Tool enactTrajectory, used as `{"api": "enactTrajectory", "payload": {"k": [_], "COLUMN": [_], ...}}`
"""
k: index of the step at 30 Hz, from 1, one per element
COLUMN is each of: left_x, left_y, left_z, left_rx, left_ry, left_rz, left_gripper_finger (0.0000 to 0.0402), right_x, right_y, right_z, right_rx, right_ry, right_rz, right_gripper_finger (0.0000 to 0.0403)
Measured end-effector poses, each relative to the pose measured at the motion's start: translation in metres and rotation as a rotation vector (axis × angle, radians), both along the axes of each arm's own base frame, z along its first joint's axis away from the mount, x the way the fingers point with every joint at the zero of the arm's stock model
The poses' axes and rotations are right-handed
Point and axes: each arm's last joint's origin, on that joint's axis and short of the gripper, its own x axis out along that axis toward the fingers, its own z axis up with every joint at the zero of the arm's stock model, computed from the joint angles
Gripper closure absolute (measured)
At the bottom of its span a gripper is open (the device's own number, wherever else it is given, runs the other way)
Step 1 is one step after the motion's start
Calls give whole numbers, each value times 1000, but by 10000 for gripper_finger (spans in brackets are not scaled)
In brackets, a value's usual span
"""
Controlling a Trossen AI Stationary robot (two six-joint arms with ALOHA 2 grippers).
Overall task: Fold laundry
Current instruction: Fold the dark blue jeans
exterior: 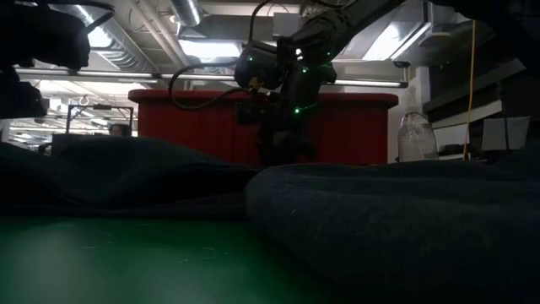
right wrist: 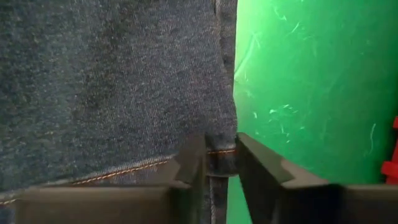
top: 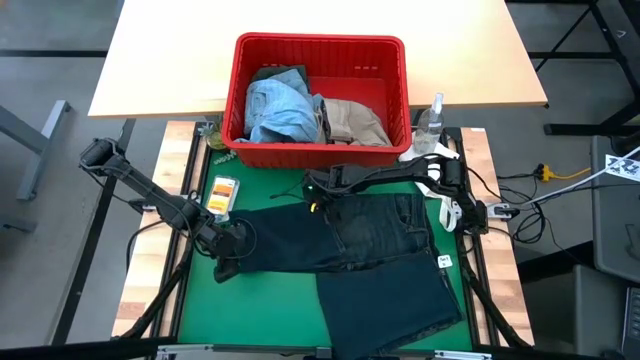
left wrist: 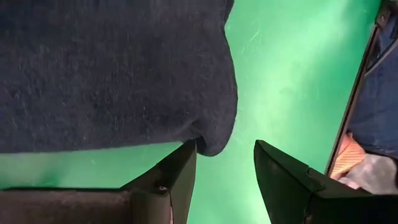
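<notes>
Lying spread over the green mat [top: 195, 300] on the table [top: 140, 280]: the dark navy jeans [top: 370, 250], one leg stretched toward the left arm's side, the other running down toward the near edge. Clamping the hem corner of the jeans near the basket side, the right pincer [right wrist: 219, 163], fingers [right wrist: 264, 171] nearly together with the seamed denim edge caught between them. Resting low at the far tip of the sideways leg, the left pincer [left wrist: 224, 171], fingers [left wrist: 171, 177] spread apart, fabric edge just touching the inside of one finger, nothing gripped, bare green between the tips. Sitting beyond the jeans at the back of the mat, the red basket [top: 320, 48], holding crumpled light blue denim [top: 280, 105] on one side and a beige khaki piece [top: 355, 120] beside it. Standing just beside the basket on the right arm's side, a clear plastic bottle [top: 432, 118]. Lying on the mat near the left arm, a small orange and white packet [top: 222, 193].
</notes>
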Motion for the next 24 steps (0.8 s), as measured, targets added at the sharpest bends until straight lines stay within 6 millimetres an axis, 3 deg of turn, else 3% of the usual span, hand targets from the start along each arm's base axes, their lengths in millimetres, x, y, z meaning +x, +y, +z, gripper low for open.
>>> {"api": "enactTrajectory", "payload": {"k": [5, 11, 17, 24], "left_x": [1, 2, 2, 3], "left_y": [1, 3, 5, 6], "left_z": [0, 0, 0, 0], "left_rx": [54, 106, 169, 196], "left_ry": [-34, -62, -88, -104], "left_rz": [-7, 8, 46, 64], "left_gripper_finger": [247, 247, 247, 247], "right_x": [0, -6, -15, -23], "right_y": [1, 2, 3, 7], "right_z": [0, 9, 27, 28], "right_rx": [0, 31, 40, 39], "right_ry": [1, 29, 124, 217], "right_rz": [1, -37, -42, -90], "right_gripper_finger": [392, 374, 396, 380]}}
